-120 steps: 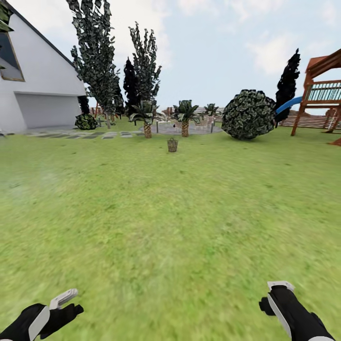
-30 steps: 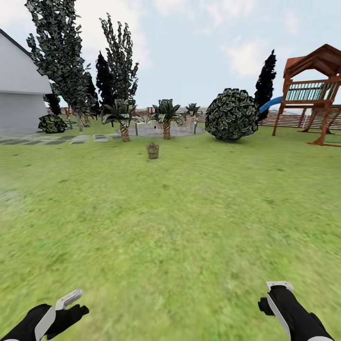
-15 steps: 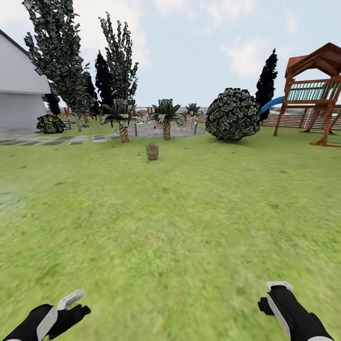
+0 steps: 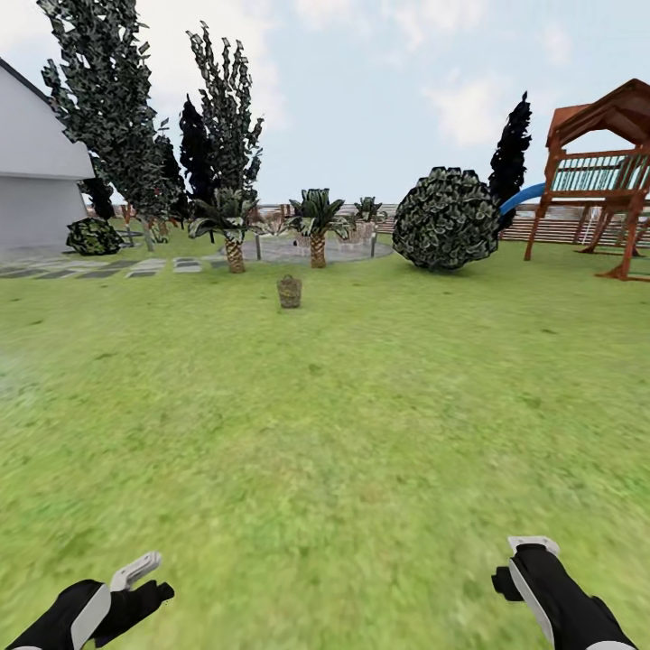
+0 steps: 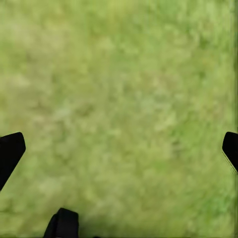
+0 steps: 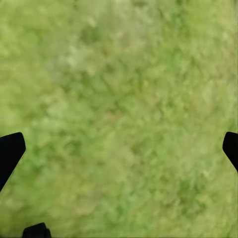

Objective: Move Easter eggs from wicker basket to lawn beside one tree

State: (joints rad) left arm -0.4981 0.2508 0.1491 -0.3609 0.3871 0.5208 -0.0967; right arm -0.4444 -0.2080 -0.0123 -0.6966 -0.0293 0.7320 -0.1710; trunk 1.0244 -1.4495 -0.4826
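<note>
Above the lawn [image 4: 343, 451], left hand [image 5: 119, 148] wide open, empty

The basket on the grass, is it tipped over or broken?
No. The wicker basket stands upright on the lawn, far ahead near the small palms. It is too small here to see damage or eggs.

Wicker basket [image 4: 289, 292] on lawn [image 4: 361, 424] (before 2 palms [image 4: 233, 236]), bush [image 4: 446, 219] right.
</note>
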